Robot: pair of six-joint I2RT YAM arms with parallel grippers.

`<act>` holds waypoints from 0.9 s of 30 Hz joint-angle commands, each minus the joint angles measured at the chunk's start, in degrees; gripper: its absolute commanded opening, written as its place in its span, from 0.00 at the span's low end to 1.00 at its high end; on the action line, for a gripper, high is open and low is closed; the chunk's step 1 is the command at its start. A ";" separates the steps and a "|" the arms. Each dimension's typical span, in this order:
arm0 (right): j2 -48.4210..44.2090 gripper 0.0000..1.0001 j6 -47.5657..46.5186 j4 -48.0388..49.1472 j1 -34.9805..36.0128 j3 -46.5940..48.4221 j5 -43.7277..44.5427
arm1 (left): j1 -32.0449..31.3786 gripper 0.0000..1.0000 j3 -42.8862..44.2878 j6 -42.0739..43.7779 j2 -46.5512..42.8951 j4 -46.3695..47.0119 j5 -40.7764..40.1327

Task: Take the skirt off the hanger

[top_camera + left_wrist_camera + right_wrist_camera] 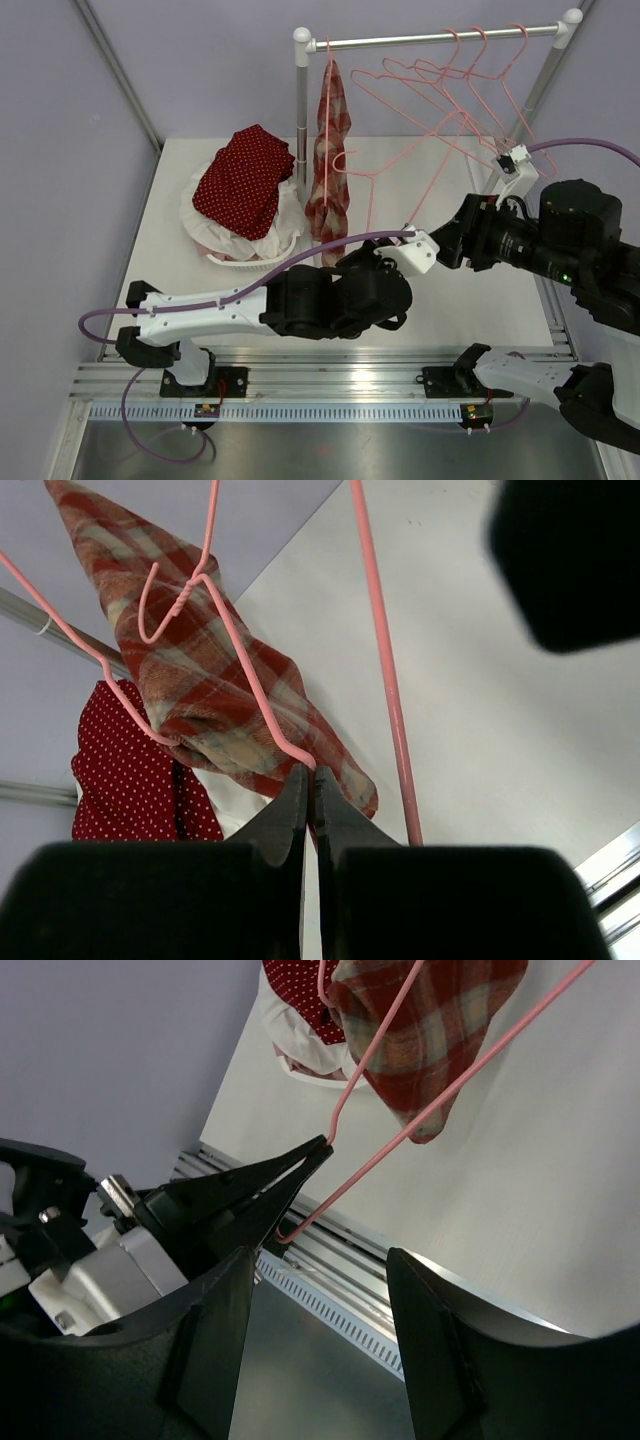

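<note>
While the plaid skirt (328,150) is draped at upper centre, a separate, empty pink hanger (388,680) is pinched by the left claw (310,772); the right claw (320,1255) is spread. Steadying step judged; empty hanger to be passed to the right claw next.

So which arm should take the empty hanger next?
Right, probably. The left gripper is shut on the wire of the empty pink hanger, steadying it, so it is occupied. The right gripper is open and empty, with the hanger in front of it.
</note>
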 commanded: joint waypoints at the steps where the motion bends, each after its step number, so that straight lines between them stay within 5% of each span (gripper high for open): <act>1: -1.46 0.63 1.52 2.85 0.27 -2.89 -5.28 | 0.25 0.00 0.07 0.25 -2.97 4.50 -2.18; 20: -3.85 0.62 8.28 27.87 0.27 -18.02 7.98 | -0.28 0.00 -0.55 -4.32 -6.31 6.17 0.36; 27: 0.02 0.46 11.62 40.38 0.27 -23.12 4.92 | -0.28 0.00 -1.60 -4.76 -8.24 9.68 2.73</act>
